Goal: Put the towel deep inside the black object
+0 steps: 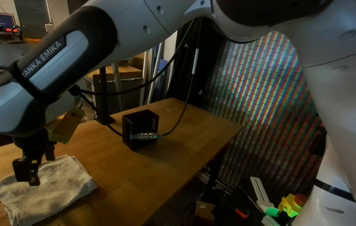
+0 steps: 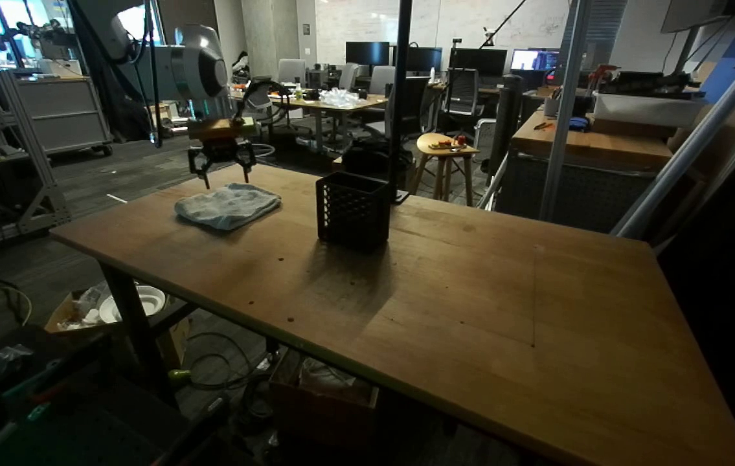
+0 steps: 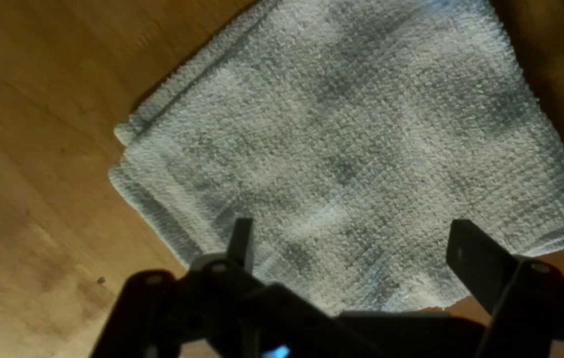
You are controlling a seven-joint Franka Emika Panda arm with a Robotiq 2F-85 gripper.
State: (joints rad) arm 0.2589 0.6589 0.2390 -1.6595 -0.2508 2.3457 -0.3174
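Towel [image 3: 341, 159] lies folded on the bench [image 2: 503, 310], its layered edges showing in the wrist view. The gripper [image 2: 227, 182] hangs just over it, spread wide — in the wrist view, towel shows through the gap between its sides. Near the towel, apart from it, the box [image 2: 353, 217], black with holes in its side, stands upright on the bench. A pole [image 2: 399, 97] rises by the bench's edge — near the box. In an exterior view a cable connector [image 1: 146, 136] crosses in front of the box. Beyond the bench stands a stool [image 2: 430, 140].
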